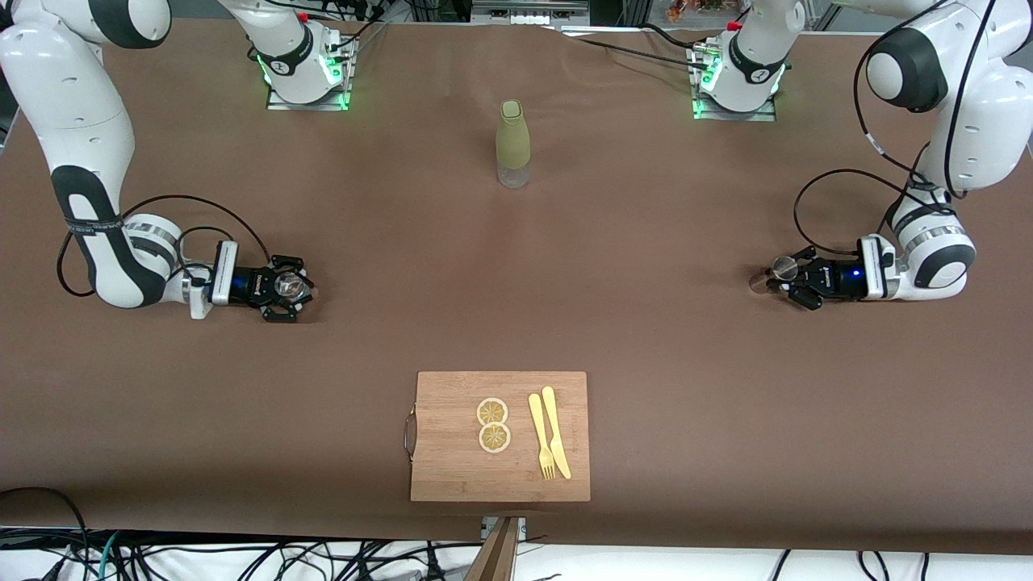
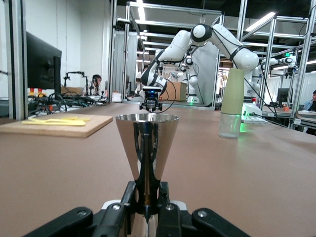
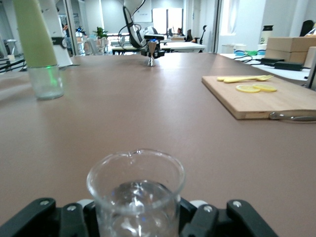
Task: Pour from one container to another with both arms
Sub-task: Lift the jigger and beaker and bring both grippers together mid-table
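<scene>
Left gripper clamped; right gripper clamped.

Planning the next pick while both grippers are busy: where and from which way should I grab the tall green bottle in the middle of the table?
Grip the bottle on its green sleeve, around the wide mid-body below the narrowing neck, coming in level from the side. It stands upright and apart from everything else, so either arm's end looks open; the clear base looks slicker.

No text I can read anywhere, no label on the steel cup in my left gripper, none on the glass beaker in my right gripper, arm markings too small to make out
</scene>
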`<action>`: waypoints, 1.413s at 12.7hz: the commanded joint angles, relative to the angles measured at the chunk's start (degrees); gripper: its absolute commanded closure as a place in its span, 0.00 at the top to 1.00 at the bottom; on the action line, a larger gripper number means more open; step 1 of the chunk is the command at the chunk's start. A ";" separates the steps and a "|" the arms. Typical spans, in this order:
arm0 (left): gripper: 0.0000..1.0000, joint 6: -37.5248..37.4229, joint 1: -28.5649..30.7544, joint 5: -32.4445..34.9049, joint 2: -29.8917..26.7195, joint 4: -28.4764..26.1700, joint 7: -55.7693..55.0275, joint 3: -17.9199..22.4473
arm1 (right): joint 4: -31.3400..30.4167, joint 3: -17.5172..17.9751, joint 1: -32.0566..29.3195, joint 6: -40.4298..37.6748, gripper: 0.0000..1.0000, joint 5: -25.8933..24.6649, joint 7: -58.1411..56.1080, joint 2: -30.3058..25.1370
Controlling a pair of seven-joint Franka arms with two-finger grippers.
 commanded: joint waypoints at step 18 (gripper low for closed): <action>0.00 40.70 -27.36 -31.12 -0.15 7.14 -9.85 -28.23 | -6.87 12.24 9.70 24.38 0.24 3.83 31.72 -25.96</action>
